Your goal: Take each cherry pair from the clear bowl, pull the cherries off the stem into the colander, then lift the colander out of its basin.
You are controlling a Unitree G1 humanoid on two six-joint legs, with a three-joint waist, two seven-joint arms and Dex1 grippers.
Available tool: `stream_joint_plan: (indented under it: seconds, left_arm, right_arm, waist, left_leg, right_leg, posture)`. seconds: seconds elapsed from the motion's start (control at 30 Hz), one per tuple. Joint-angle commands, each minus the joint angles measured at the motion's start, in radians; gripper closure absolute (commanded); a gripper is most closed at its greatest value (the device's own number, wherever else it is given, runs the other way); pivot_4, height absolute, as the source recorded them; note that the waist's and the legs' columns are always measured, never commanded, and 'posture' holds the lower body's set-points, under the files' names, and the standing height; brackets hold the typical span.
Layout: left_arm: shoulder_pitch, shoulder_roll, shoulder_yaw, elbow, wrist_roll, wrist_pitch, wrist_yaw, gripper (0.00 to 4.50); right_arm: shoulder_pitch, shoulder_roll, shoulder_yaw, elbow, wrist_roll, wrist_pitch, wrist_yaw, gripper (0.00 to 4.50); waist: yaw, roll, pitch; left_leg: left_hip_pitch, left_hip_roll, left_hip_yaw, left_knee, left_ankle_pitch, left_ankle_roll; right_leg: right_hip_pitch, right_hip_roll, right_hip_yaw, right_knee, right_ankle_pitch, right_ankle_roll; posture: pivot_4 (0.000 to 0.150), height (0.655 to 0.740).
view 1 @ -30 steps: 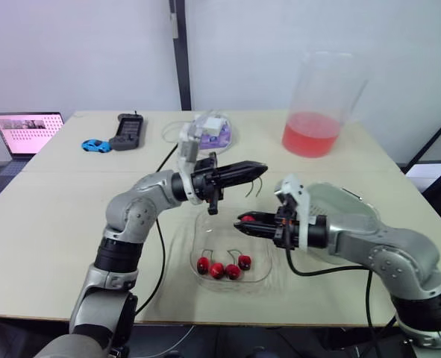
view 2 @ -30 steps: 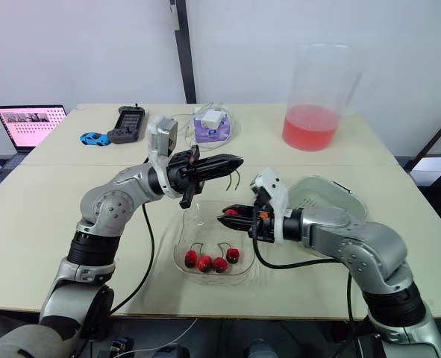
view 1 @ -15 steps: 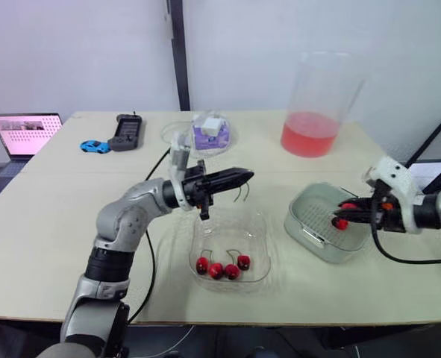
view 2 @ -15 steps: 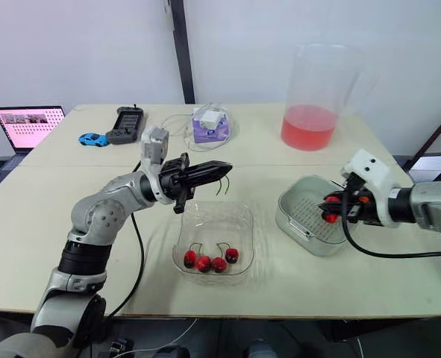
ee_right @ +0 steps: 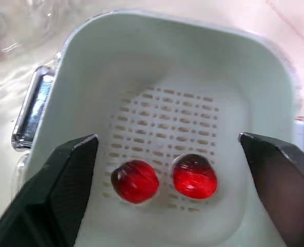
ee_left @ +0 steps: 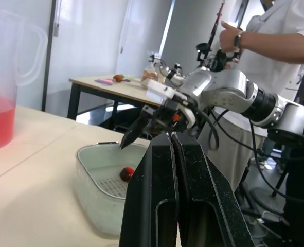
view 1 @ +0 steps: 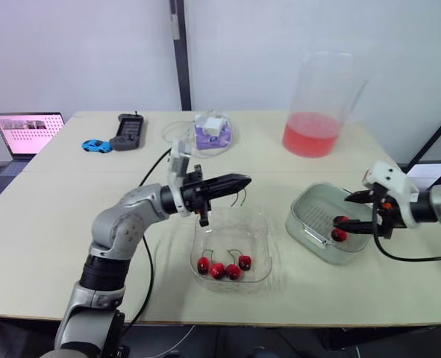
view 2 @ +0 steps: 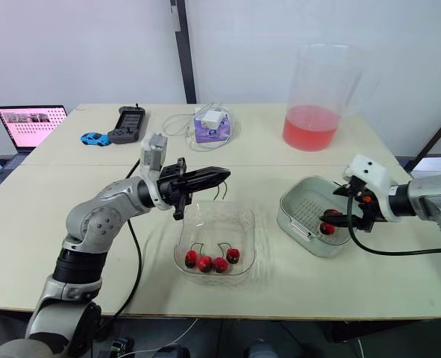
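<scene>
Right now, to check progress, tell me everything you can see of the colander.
The colander is a pale, plastic-looking, rounded-rectangular tub with slots across its floor and a shiny metal handle at one end. It sits upright at the robot's right, apart from the clear bowl. Two loose red cherries lie on its slots; the open right claw hovers above.

Glossy cherries (ee_right: 136, 181) sit in the matt plastic colander (ee_right: 193, 77), a shiny metal handle (ee_right: 25, 116) at its edge.
</scene>
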Motion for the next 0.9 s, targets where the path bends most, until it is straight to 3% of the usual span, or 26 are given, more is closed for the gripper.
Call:
stream_joint_plan:
  seconds: [0.03,0.2,0.37,0.67,0.9]
  left_arm:
    - [0.005,0.021,0.022,-0.04,-0.006,-0.002,0.009,4.5]
    - [0.032,0.079,0.055,-0.058,-0.019,0.029,0.037,4.5]
    - [0.12,0.193,0.134,-0.101,-0.041,0.091,0.071,4.5]
    - [0.457,0.46,0.325,-0.116,-0.078,0.255,0.085,4.5]
    - [0.57,0.513,0.326,0.019,0.01,0.206,0.07,4.5]
  right_arm:
    - [-0.099,-0.028,-0.154,-0.012,0.118,0.071,0.054,0.08]
    - [-0.198,-0.023,-0.269,-0.182,0.451,0.337,0.157,0.08]
    - [-0.299,0.059,-0.259,-0.254,0.606,0.437,0.088,0.08]
    - [-0.36,0.152,-0.149,-0.268,0.583,0.419,0.05,0.08]
    - [-0.366,0.173,-0.091,-0.269,0.542,0.382,0.075,0.08]
  waist:
    - [-0.003,0.001,0.0]
    - [-0.002,0.002,0.001]
    - [-0.005,0.001,0.001]
    - [-0.003,0.002,0.001]
    - [0.002,0.002,0.001]
  left_leg:
    - [0.0,0.0,0.0,0.0,0.0,0.0]
    - [0.0,0.0,-0.001,-0.001,0.0,0.001]
    - [0.0,0.0,0.0,0.0,-0.001,0.001]
    - [0.0,0.0,0.0,-0.001,-0.001,0.002]
    - [0.0,0.0,0.0,-0.001,-0.001,0.002]
  right_leg:
    - [0.0,0.0,0.0,0.0,0.0,0.0]
    - [0.0,0.001,0.0,0.0,0.0,0.0]
    - [0.001,0.0,0.0,0.0,0.0,0.0]
    - [-0.001,0.0,0.0,0.0,0.0,0.0]
    - [-0.001,0.0,-0.001,0.0,0.0,0.0]
  posture:
    - [0.15,0.7332]
    - [0.15,0.7332]
    - [0.15,0.7332]
    - [0.15,0.7332]
    - [0.15,0.7332]
